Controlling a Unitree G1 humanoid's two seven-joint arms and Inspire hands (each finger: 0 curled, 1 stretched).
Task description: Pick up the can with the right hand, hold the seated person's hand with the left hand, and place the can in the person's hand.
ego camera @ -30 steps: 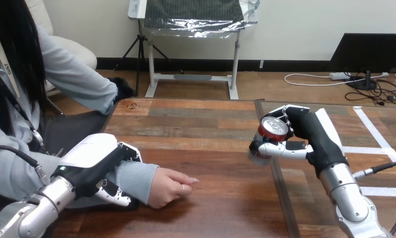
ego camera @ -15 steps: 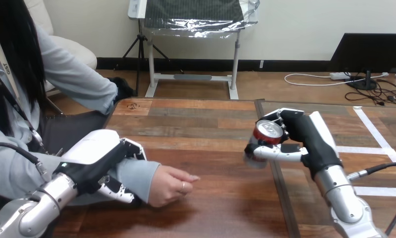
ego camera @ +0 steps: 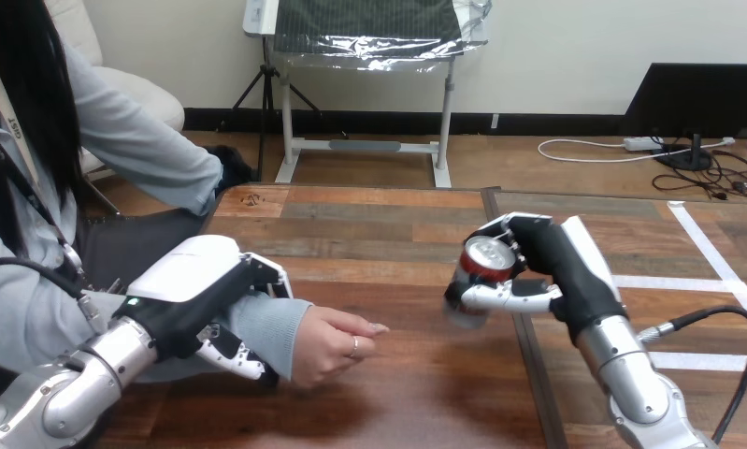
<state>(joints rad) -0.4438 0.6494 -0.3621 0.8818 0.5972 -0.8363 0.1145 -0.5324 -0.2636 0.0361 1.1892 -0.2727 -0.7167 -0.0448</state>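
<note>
A red and silver can (ego camera: 477, 274) hangs above the wooden table (ego camera: 379, 234), right of centre, tilted a little. My right hand (ego camera: 538, 271) is shut on the can, fingers and thumb curled round it. At the lower left, the person's hand (ego camera: 335, 343) is held just above the table, loosely closed with fingers pointing right. My left hand (ego camera: 215, 309) wraps the person's forearm at the grey sleeve (ego camera: 262, 323), fingers curled over the top and thumb underneath. Can and person's hand are roughly a hand's width apart.
The person sits at the left edge of the table, their other arm (ego camera: 140, 150) bent further back. A seam (ego camera: 524, 346) runs between two table boards under my right arm. White tape lines (ego camera: 715, 262) mark the table at the right.
My right hand has carried the can leftward and slightly lower, toward the person's hand. My left hand and the person's forearm have shifted a little right and forward.
</note>
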